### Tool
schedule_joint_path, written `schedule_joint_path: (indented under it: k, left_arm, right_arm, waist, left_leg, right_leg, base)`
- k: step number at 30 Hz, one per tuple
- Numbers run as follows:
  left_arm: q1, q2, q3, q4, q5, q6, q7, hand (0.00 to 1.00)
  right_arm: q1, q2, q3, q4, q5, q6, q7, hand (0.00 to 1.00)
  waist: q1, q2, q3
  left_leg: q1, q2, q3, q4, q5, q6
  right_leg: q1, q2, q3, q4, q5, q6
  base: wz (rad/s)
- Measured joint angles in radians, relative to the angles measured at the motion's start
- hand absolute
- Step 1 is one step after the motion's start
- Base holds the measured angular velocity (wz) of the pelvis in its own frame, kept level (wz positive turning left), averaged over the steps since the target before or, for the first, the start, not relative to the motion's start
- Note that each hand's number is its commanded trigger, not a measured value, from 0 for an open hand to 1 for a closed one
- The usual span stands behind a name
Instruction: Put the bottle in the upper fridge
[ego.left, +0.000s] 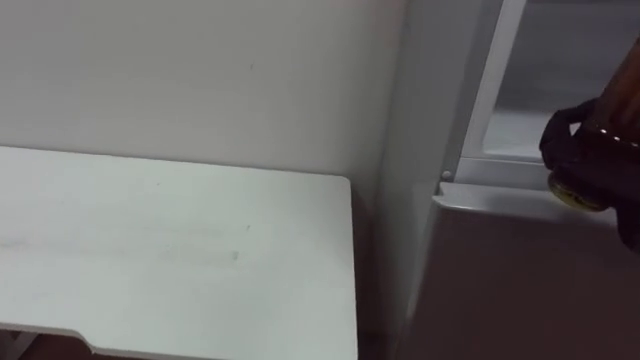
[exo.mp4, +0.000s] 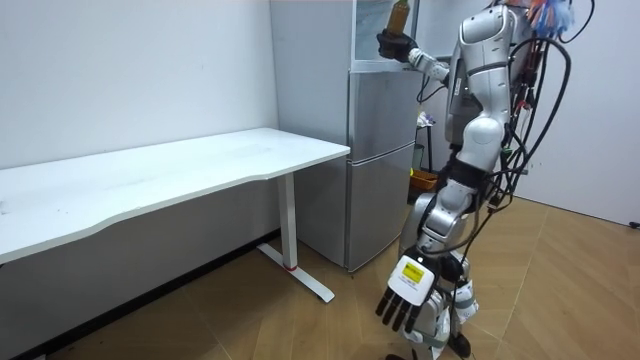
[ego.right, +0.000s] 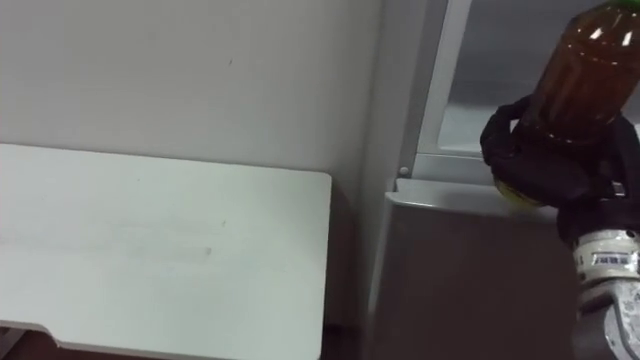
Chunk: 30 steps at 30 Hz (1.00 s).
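Note:
An amber bottle (ego.right: 585, 75) of brown liquid stands upright in my right hand (ego.right: 540, 160), whose dark fingers are curled round its lower part. The hand holds it at the front sill of the grey fridge's (ego.right: 440, 270) open upper compartment (ego.right: 470, 125), just above the shut lower door. In the room view I stand before the fridge (exo.mp4: 380, 160) with the right arm raised and the bottle (exo.mp4: 398, 15) level with the upper compartment. My left hand (exo.mp4: 405, 295) hangs low at my side with straight fingers.
A white table (ego.right: 150, 250) stands against the wall directly left of the fridge, its corner close to the fridge's side. In the room view the wooden floor (exo.mp4: 560, 290) spreads behind me, and a yellow object (exo.mp4: 424, 180) lies beyond the fridge.

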Motion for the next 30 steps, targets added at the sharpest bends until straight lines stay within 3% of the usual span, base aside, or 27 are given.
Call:
schedule_joint_path:
  k: [5,10,17,20,23,27,30]
  left_arm:
    - [0.001,0.003,0.047,0.0,0.001,0.001,-0.012,0.0]
    - [0.002,0.006,0.054,0.0,0.0,0.004,-0.027,0.0]
    - [0.015,0.009,0.055,-0.007,0.0,0.015,-0.029,0.0]
    - [0.019,0.014,0.055,-0.011,-0.001,0.016,-0.032,0.0]
    - [0.041,0.015,0.055,-0.026,-0.002,0.017,-0.045,0.0]
    - [0.061,0.023,0.056,-0.043,0.0,0.031,-0.058,0.0]
    - [0.058,0.032,0.056,-0.063,-0.001,0.038,-0.068,0.0]
  right_arm:
    - [0.0,-0.057,-0.002,0.029,-0.008,0.01,-0.02,1.0]
    - [0.0,-0.065,-0.002,0.045,-0.006,0.043,-0.021,1.0]
    - [-0.036,-0.07,-0.002,0.15,0.083,0.067,-0.033,1.0]
    - [-0.074,-0.076,-0.002,0.228,0.132,0.069,-0.044,1.0]
    - [-0.102,-0.088,-0.002,0.262,0.193,0.09,-0.064,1.0]
    - [-0.162,-0.113,-0.001,0.338,0.198,0.091,-0.1,1.0]
    - [-0.218,-0.147,0.015,0.419,0.194,0.092,-0.136,1.0]
  waist:
    - [0.004,-0.008,-0.0004]
    - [0.006,-0.028,0.0085]
    - [0.015,-0.055,0.0027]
    - [0.021,-0.054,0.0025]
    - [0.024,-0.043,-0.0031]
    - [0.025,-0.033,-0.0091]
    - [0.034,-0.038,-0.0063]
  left_leg:
    - [0.002,0.0,0.0,0.003,0.0,0.0]
    - [0.016,0.0,0.002,0.004,-0.001,0.0]
    - [0.016,0.0,0.005,0.019,-0.013,0.004]
    - [0.014,0.0,0.003,0.02,-0.014,0.004]
    - [0.0,-0.001,0.001,0.021,-0.014,0.004]
    - [-0.038,-0.001,-0.016,0.04,-0.014,0.003]
    - [-0.074,0.002,-0.028,0.056,-0.014,0.003]
  right_leg:
    - [0.001,0.0,0.002,0.003,0.001,-0.001]
    - [0.007,-0.001,0.004,0.004,0.0,-0.001]
    - [0.019,-0.002,0.003,-0.001,0.0,0.0]
    - [0.017,-0.002,0.002,-0.001,0.0,0.0]
    - [0.015,-0.002,0.0,0.0,0.0,0.0]
    - [-0.008,-0.002,-0.019,0.003,-0.001,0.001]
    - [-0.041,-0.002,-0.029,0.019,0.0,0.0]
  base:
    - [0.0]
    - [-0.01]
    - [0.0]
    - [0.0]
    - [0.02]
    - [0.12]
    - [0.13]
